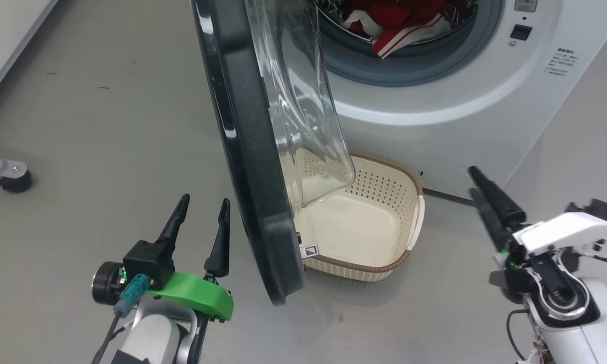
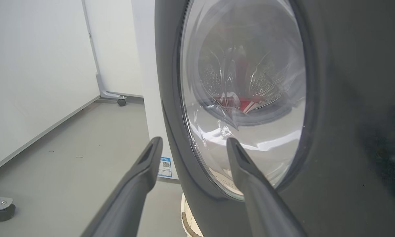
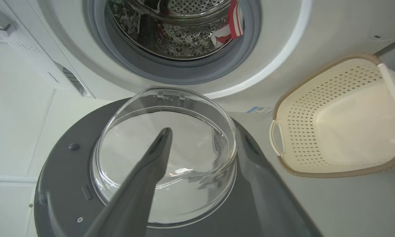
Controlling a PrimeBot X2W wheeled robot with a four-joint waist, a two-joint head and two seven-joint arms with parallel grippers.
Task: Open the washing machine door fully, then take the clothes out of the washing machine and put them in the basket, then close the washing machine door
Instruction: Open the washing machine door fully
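The washing machine door (image 1: 250, 151) stands swung out, edge-on to the head view, its glass bowl (image 1: 308, 101) hanging over the cream basket (image 1: 384, 188) on the floor. Red and white clothes (image 1: 399, 23) lie in the drum of the white washing machine (image 1: 460, 101). My left gripper (image 1: 205, 199) is open just left of the door's black rim, and its fingertips (image 2: 232, 143) sit close before the window (image 2: 243, 98). My right gripper (image 1: 472, 181) is open to the right of the basket. It points at the door's inner face (image 3: 59, 184), with nothing between its fingers.
A caster foot (image 1: 15, 179) stands on the grey floor at the far left. A white wall and a wheeled stand (image 2: 121, 101) lie beyond the machine's side. The basket (image 3: 296, 131) sits tight against the machine's front, under the drum opening.
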